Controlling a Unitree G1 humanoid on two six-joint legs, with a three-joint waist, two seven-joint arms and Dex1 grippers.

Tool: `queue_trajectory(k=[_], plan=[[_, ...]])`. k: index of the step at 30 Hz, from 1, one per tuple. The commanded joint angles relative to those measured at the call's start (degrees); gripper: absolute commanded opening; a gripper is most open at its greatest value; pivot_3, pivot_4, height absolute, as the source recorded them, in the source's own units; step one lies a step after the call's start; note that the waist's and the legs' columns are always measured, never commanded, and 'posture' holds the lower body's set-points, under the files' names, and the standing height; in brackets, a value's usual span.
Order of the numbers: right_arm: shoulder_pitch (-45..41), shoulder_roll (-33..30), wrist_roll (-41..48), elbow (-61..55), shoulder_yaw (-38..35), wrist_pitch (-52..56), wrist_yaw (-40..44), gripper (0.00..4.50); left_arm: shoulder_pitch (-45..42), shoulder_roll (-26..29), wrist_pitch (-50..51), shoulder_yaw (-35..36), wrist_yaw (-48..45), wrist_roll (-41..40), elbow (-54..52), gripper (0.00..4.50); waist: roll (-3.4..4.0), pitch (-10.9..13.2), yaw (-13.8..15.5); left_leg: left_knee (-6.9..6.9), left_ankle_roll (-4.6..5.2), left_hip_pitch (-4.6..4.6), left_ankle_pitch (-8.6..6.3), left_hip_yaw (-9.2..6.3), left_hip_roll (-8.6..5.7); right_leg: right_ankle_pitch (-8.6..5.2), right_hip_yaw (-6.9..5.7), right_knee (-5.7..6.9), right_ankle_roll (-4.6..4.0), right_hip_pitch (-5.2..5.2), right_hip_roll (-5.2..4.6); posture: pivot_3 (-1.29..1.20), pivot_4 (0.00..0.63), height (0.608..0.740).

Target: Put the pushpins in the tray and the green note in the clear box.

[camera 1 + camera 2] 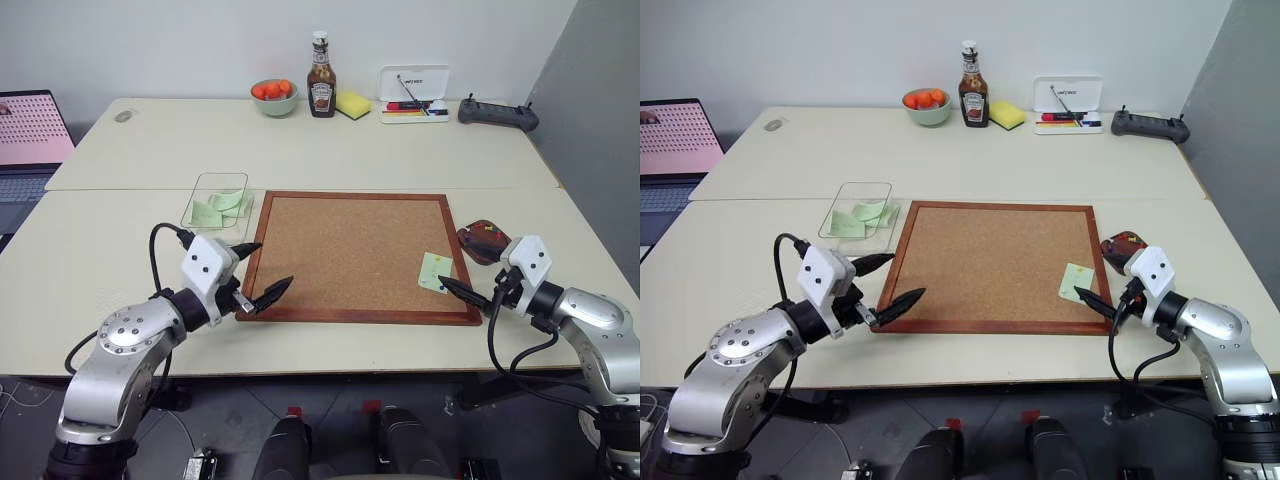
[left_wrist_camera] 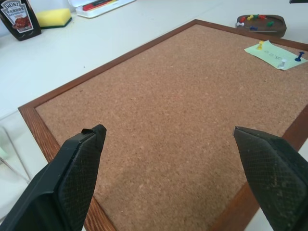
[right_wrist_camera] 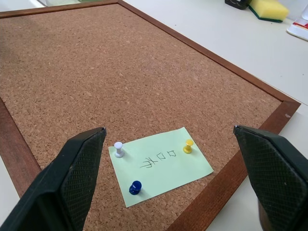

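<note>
The green note point(image 3: 160, 163) lies on the cork board's near right corner, pinned by three pushpins: a white one point(image 3: 118, 149), a dark blue one point(image 3: 135, 187) and a yellow one point(image 3: 188, 146). My right gripper point(image 1: 458, 263) stands open just right of the note, its fingers pointing at it. The dark reddish-brown tray point(image 1: 484, 241) sits off the board's right edge with several coloured pushpins in it. The clear box point(image 1: 216, 203) rests off the board's far left corner and holds pale green notes. My left gripper point(image 1: 268, 267) hangs open over the board's near left corner.
The wood-framed cork board point(image 1: 350, 250) fills the table's middle. Along the back edge stand a green bowl of oranges point(image 1: 275, 97), a ketchup bottle point(image 1: 321, 90), a yellow sponge point(image 1: 352, 104), a white pen case point(image 1: 414, 95) and a dark controller point(image 1: 498, 114). A laptop point(image 1: 30, 140) sits far left.
</note>
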Motion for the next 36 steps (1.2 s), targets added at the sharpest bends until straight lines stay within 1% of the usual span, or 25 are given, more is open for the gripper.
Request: queue_trajectory(k=[1, 7, 10, 13, 15, 16, 18, 23, 24, 27, 28, 29, 31, 32, 36], plan=[[0.35, -0.07, 0.73, -3.5, -1.05, 0.12, -0.81, 4.5, -2.71, -0.16, -0.8, 0.26, -1.09, -1.48, 0.7, 4.46, 0.0, 0.0, -0.01, 0.0, 0.0, 0.0, 0.0, 0.0, 0.0, 0.0, -0.01, 0.0, 0.0, 0.0, 0.0, 0.0, 0.15, 0.74], [0.5, 0.27, 0.91, -4.84, -0.69, 0.75, -1.4, 4.5, -5.08, -0.85, -1.0, -1.98, -3.11, -2.17, 1.41, 4.46, 0.0, 0.0, 0.03, 0.0, 0.0, 0.0, 0.0, 0.0, 0.0, 0.01, 0.0, 0.0, 0.01, 0.01, 0.0, 0.0, 0.15, 0.74], [0.73, 0.47, 0.86, -5.32, -0.44, 0.93, -1.5, 4.5, -6.4, -1.13, -1.54, -4.34, -4.18, -1.27, 2.73, 4.07, 0.0, 0.0, 0.01, 0.02, 0.0, 0.01, 0.0, 0.0, -0.01, 0.01, 0.0, -0.01, 0.02, 0.03, 0.0, 0.0, 0.15, 0.74], [1.08, 0.66, 0.77, -5.59, -0.37, 1.25, -1.71, 4.5, -8.7, -1.84, -2.3, -7.84, -5.62, 0.14, 5.4, 3.5, 0.0, 0.0, -0.01, 0.01, 0.0, 0.04, 0.0, 0.0, 0.0, 0.01, 0.0, 0.0, 0.02, 0.05, 0.01, 0.0, 0.15, 0.74], [1.26, 0.7, 0.65, -5.68, -0.29, 1.63, -1.98, 4.5, -10.69, -2.89, -2.69, -10.12, -6.34, 0.77, 7.36, 3.2, 0.0, 0.0, 0.04, 0.01, 0.0, 0.05, 0.0, -0.01, -0.01, 0.01, -0.01, -0.01, 0.02, 0.06, 0.01, 0.0, 0.15, 0.74], [1.31, 0.67, 0.53, -5.7, -0.19, 1.74, -2.04, 4.5, -11.59, -3.37, -2.87, -11.28, -6.86, 1.06, 8.14, 2.88, 0.0, 0.0, 0.04, 0.04, 0.0, 0.05, 0.0, -0.01, -0.02, 0.01, 0.0, -0.01, 0.02, 0.09, 0.01, 0.0, 0.15, 0.74], [1.17, 0.79, 0.41, -5.89, 0.12, 2.37, -2.43, 4.5, -13.49, -4.59, -3.46, -13.75, -8.09, 1.82, 10.15, 2.61, 0.0, 0.0, 0.04, 0.06, 0.0, 0.06, 0.0, 0.0, -0.03, 0.02, 0.01, -0.03, 0.03, 0.12, 0.0, 0.0, 0.15, 0.74], [0.16, 0.72, -0.43, -6.17, 1.02, 5.5, -4.42, 4.5, -18.37, -7.79, -6.41, -19.73, -9.97, 5.97, 18.36, 1.7, 0.0, 0.0, -0.03, 0.04, 0.0, 0.12, 0.0, -0.01, -0.03, 0.08, 0.01, -0.01, 0.14, 0.17, 0.01, 0.0, 0.15, 0.74], [-0.05, 0.76, -0.55, -6.23, 1.15, 6.24, -4.95, 4.5, -19.33, -8.8, -6.74, -20.43, -10.04, 6.42, 20.18, 1.41, 0.0, 0.0, -0.06, 0.04, 0.0, 0.12, 0.0, -0.01, -0.03, 0.14, 0.0, -0.01, 0.23, 0.17, 0.01, 0.0, 0.15, 0.74], [-1.36, 1.05, -0.93, -6.57, 1.63, 9.43, -7.07, 4.5, -22.73, -12.48, -7.93, -22.46, -10.16, 8.05, 26.58, 0.89, 0.0, 0.0, -0.05, 0.05, 0.0, 0.12, 0.0, -0.01, -0.04, 0.16, 0.01, -0.01, 0.28, 0.18, 0.02, 0.0, 0.15, 0.74], [-1.59, 1.06, -1.0, -6.74, 1.73, 10.16, -7.53, 4.5, -23.3, -13.13, -8.39, -22.84, -10.33, 8.52, 27.84, 0.64, 0.01, 0.0, -0.05, 0.05, 0.0, 0.12, 0.0, -0.02, -0.04, 0.17, 0.01, -0.02, 0.3, 0.18, 0.02, 0.0, 0.15, 0.74], [-1.96, 1.13, -1.14, -6.71, 1.78, 10.7, -8.04, 4.5, -23.86, -13.84, -9.02, -23.23, -10.38, 9.15, 29.37, 0.53, 0.0, 0.0, -0.09, 0.06, 0.0, 0.12, 0.0, -0.01, -0.04, 0.18, 0.01, -0.01, 0.31, 0.18, 0.02, 0.0, 0.15, 0.74], [-2.56, 1.12, -1.01, -6.45, 1.73, 12.14, -8.58, 4.5, -24.57, -14.62, -10.14, -24.5, -10.84, 10.67, 31.72, 0.12, 0.0, 0.0, -0.04, 0.06, 0.01, 0.12, 0.0, -0.03, -0.04, 0.2, 0.0, -0.01, 0.34, 0.19, 0.02, 0.0, 0.15, 0.74], [-2.89, 1.07, -1.03, -6.05, 1.68, 12.47, -8.73, 4.5, -24.79, -14.87, -10.52, -25.23, -11.41, 11.29, 32.74, 0.02, 0.01, 0.0, -0.1, 0.05, 0.01, 0.12, 0.0, -0.03, -0.04, 0.2, -0.01, -0.01, 0.35, 0.18, 0.02, 0.0, 0.15, 0.74], [-6.15, 0.76, -0.98, -3.18, 2.0, 14.96, -9.04, 4.5, -24.85, -16.15, -11.56, -26.53, -12.28, 12.96, 37.47, 0.02, 0.01, -0.01, -0.11, 0.04, 0.01, 0.13, 0.0, -0.02, -0.04, 0.21, 0.0, -0.01, 0.35, 0.18, 0.02, 0.0, 0.15, 0.74]])
